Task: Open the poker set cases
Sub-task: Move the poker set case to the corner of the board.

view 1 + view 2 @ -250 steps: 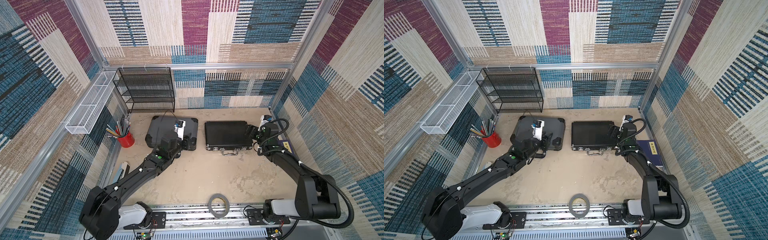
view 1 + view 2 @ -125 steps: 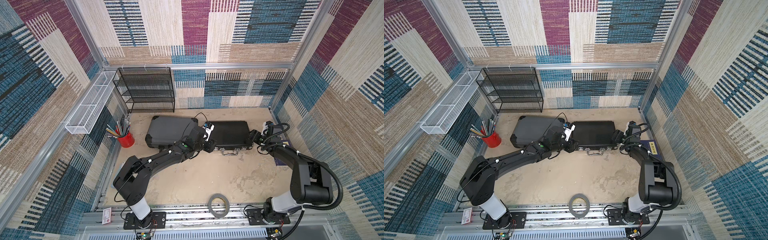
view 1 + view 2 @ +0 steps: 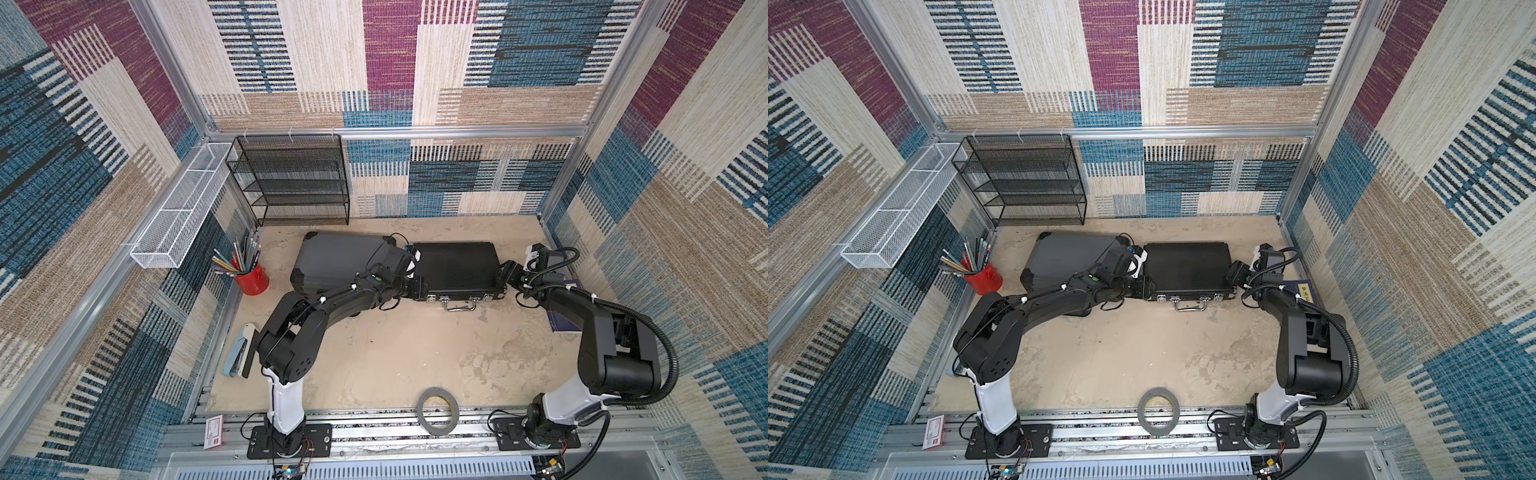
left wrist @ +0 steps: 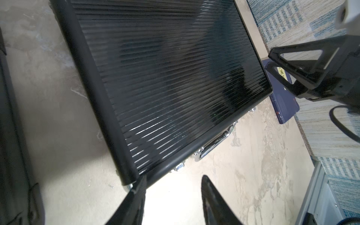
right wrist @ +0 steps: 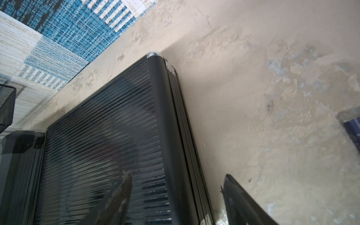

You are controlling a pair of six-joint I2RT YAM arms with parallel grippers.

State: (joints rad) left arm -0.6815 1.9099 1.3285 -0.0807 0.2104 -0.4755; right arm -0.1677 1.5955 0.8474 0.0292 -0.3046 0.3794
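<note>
Carpet-tiled walls (image 3: 390,62) on three sides, worn beige desk (image 3: 395,353) below. Toward the back edge, two cases lying flat, both shut: grey case (image 3: 336,259) on the left, black case (image 3: 455,268) just beside it on the right, with a strip of desk between them in the left wrist view.

Long axis of the black case parallel to the back edge. Silver latches (image 3: 434,297) and handle (image 3: 459,305) on the long side facing the front edge.

Left gripper (image 4: 173,181) at the front-left corner of the black case, jaws apart, nothing between them. One fingertip (image 4: 136,194) at or just short of that corner; cannot tell which.

Right gripper (image 5: 177,176) at the right short end, jaws spread astride the side wall, one finger above the ribbed lid, the other out over bare desk. Not clamped on anything.

Dark blue book (image 3: 1304,291) near the right edge, beneath the right arm, apart from the case.

Judged next: a small shift of the black case to the right, the grippers staying at its two short ends. Left gripper nearer the left latch, right gripper nearer the right one. Tight between the two cases, open desk in front of the handle.

Red pencil cup (image 3: 251,280) near the left edge and tape roll (image 3: 438,430) at the front edge, both well apart from the cases.
</note>
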